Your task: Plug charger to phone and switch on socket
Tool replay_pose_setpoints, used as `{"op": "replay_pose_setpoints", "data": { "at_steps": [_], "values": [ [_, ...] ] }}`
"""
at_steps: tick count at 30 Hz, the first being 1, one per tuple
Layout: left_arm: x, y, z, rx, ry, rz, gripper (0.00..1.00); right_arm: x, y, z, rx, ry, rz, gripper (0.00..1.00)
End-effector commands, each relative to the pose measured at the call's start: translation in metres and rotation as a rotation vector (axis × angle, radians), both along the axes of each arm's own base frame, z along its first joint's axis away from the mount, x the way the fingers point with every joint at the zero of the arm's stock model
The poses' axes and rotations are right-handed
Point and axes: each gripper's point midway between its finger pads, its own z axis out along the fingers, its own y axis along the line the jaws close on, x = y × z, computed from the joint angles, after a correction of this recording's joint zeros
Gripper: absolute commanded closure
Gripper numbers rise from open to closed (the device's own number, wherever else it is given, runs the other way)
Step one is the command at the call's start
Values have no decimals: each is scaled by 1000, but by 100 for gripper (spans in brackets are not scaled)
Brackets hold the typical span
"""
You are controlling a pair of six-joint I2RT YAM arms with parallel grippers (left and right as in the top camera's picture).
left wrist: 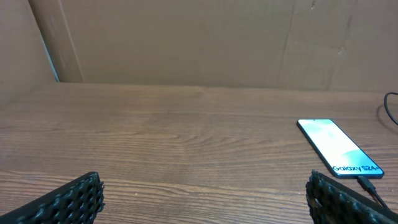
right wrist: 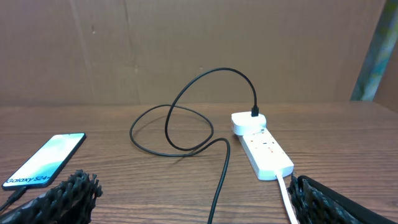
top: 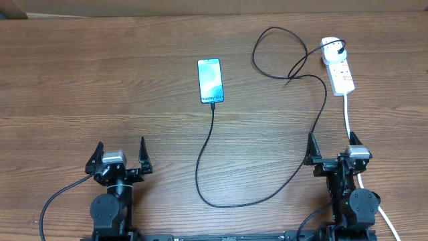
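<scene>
The phone (top: 210, 80) lies flat near the table's middle, its screen lit light blue; it also shows in the left wrist view (left wrist: 339, 148) and the right wrist view (right wrist: 46, 160). The charger (top: 198, 167), a thin black cable, meets the phone's near end, sweeps toward me, loops (right wrist: 221, 168) and ends in a black plug seated in the white socket (top: 338, 65) (right wrist: 264, 149). My left gripper (top: 121, 150) (left wrist: 202, 199) stands open at the front left. My right gripper (top: 331, 144) (right wrist: 196, 199) stands open at the front right, the cable passing below it on the table.
The socket's thick white cord (top: 348, 114) (right wrist: 286, 193) runs toward me beside the right arm. A brown cardboard wall (left wrist: 199, 43) closes the far side of the wooden table (top: 100, 80).
</scene>
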Motion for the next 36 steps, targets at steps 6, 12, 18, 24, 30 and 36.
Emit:
{"op": "replay_pose_setpoints", "data": {
  "at_steps": [6, 12, 18, 24, 30, 36],
  "values": [
    [0, -4, 1, 21, -6, -20, 0, 0, -2, -1, 6, -5, -11, 0],
    [0, -4, 1, 21, -6, -20, 0, 0, -2, -1, 6, -5, -10, 0],
    [0, -4, 1, 21, -6, -20, 0, 0, -3, -1, 5, -5, -17, 0],
    [0, -4, 1, 21, -6, -20, 0, 0, 5, -2, 2, -5, 16, 0],
    [0, -4, 1, 21, -6, -20, 0, 0, 8, -2, -2, -5, 30, 0],
    [0, -4, 1, 21, -6, -20, 0, 0, 8, -2, -1, -4, 31, 0]
  ]
}}
